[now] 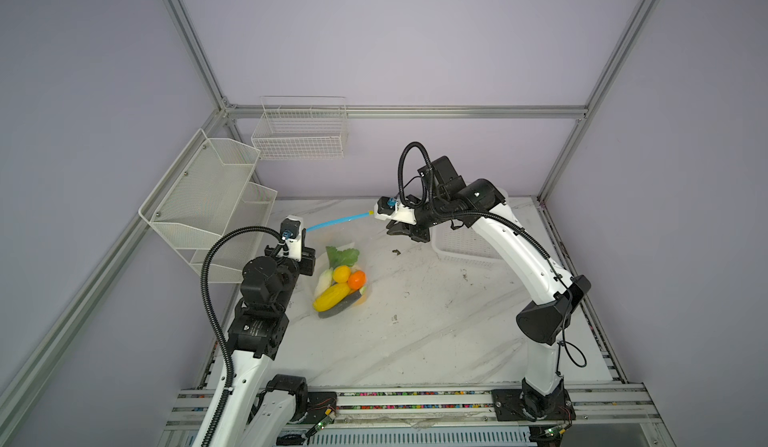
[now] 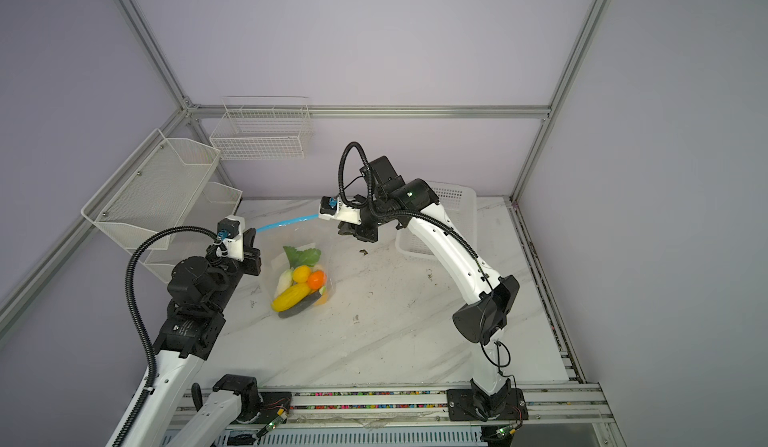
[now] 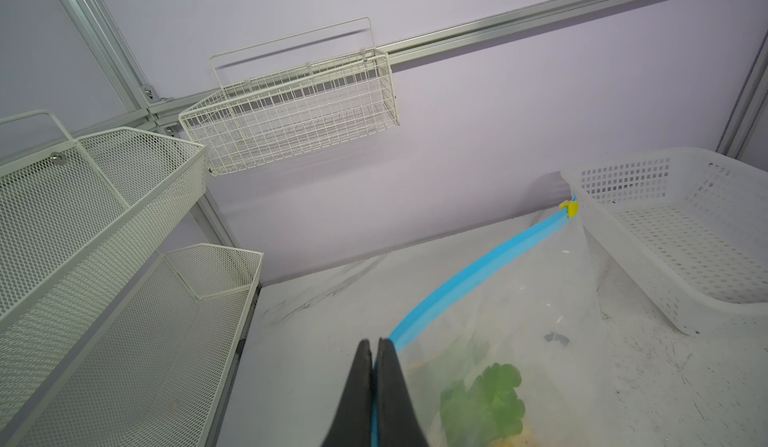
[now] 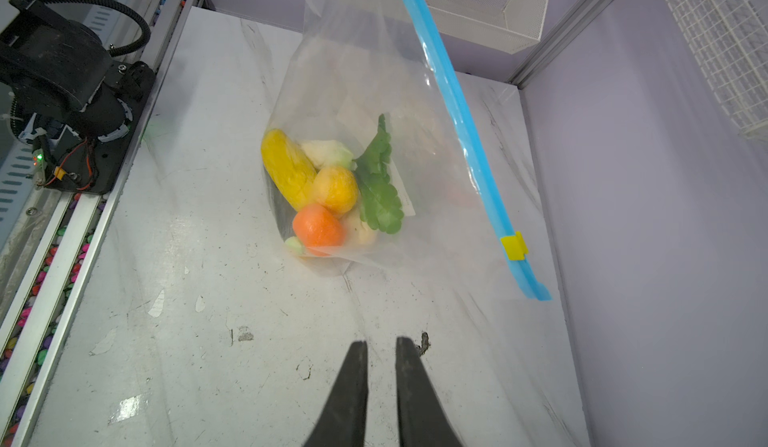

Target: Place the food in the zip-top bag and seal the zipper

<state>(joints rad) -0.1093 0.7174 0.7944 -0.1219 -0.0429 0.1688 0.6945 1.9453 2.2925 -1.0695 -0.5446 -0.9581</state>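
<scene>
1. A white mesh shelf [image 1: 199, 199] hangs on the left wall, and a wire basket [image 1: 301, 133] hangs on the back wall just beside it.
2. The left gripper [image 3: 375, 345] is raised above the counter [image 1: 415, 320]. Its jaws are clenched on one end of the zipper [image 3: 478, 274].
3. From that grip the zipper runs as a taut light-blue line toward the right arm. In the left wrist view it shows as a single band.
4. The zip-top bag [image 4: 353, 50] hangs below the strip. Its bottom rests on the counter near the left arm.
5. The food [image 4: 316, 187] lies in the bottom of the bag: a long yellow piece [image 4: 286, 170], a round yellow one [image 4: 334, 189], an orange one [image 4: 318, 224], a green leaf [image 4: 380, 187] and a white piece [image 4: 326, 152]. A dark piece [image 1: 343, 305] lies underneath.
6. The yellow slider [image 4: 514, 246] sits near the far end of the strip, which hangs free in the air.
7. The right gripper [image 4: 381, 343] hovers beside that end. Its jaws are released, a narrow gap apart, with nothing between them.
8. A white perforated basket [image 3: 623, 179] stands on the counter at the right, partly under the right arm.
</scene>
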